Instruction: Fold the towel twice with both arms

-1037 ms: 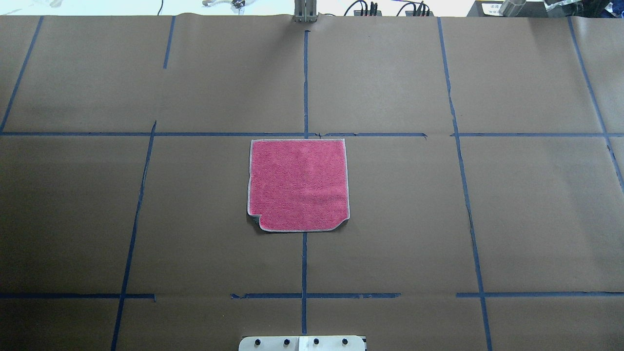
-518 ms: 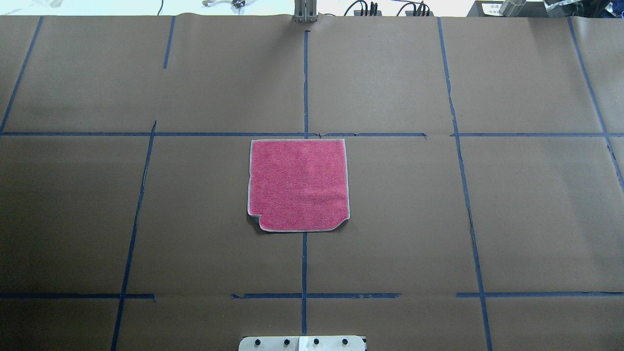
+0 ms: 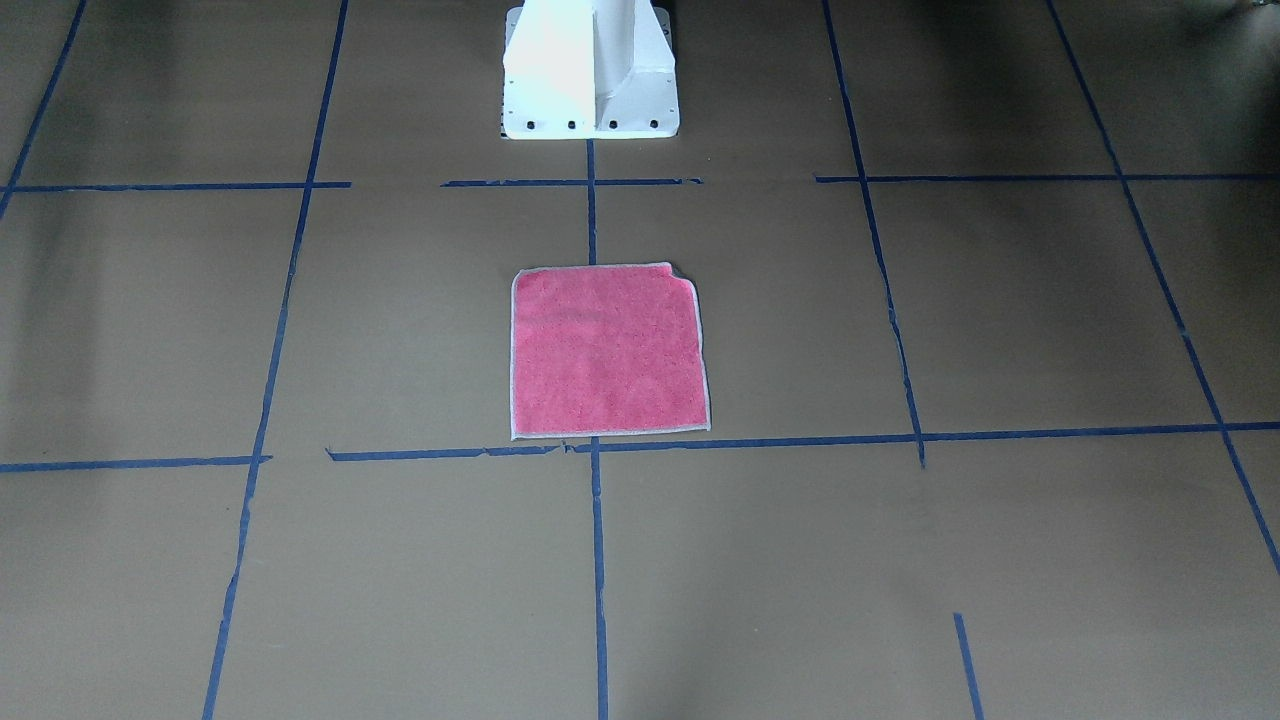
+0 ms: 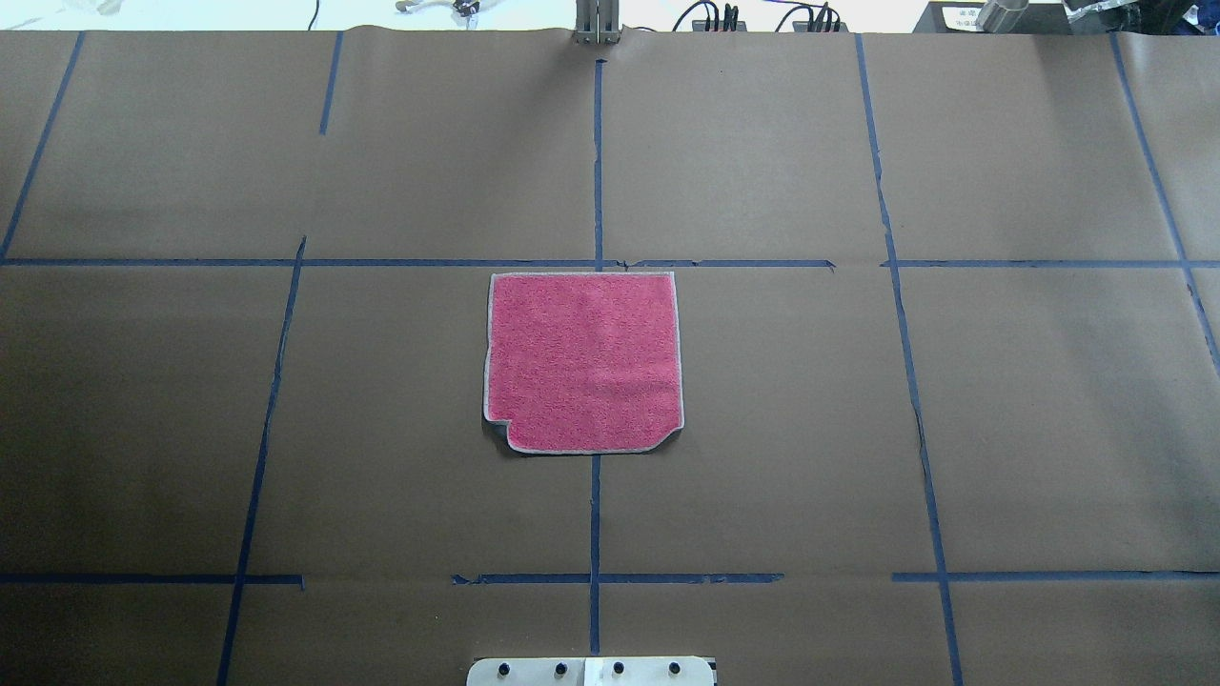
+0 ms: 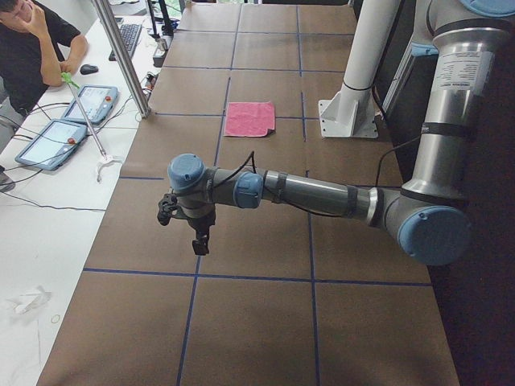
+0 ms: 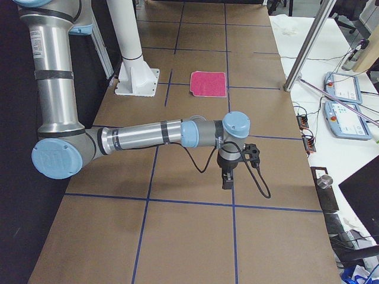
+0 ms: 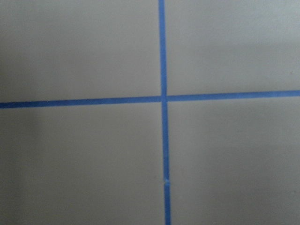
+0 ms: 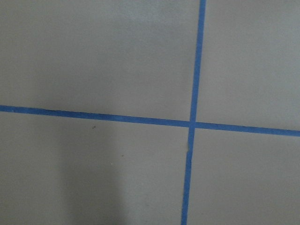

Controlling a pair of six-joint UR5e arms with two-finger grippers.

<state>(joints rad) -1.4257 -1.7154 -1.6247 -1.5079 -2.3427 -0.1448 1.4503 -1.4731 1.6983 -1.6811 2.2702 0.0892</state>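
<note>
Brown paper tabletop (image 4: 762,429), blue tape grid (image 4: 598,171) (towel (image 4: 583,362) flat, pink up); left end effector (image 5: 201,241), right end effector (image 6: 227,181): both empty, cannot tell whether open or closed.

Changes between earlier overhead views and now: none detected. Small square pink-red terry towel (image 4: 583,362), whitish stitched edge: no shift, lift or fold recorded against blue tape lines (image 4: 597,162). Outline unaltered. Remaining views: comparison not possible, no earlier record held.

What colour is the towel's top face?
Pink-red; small square terry towel shows best in overhead exterior view.
</note>
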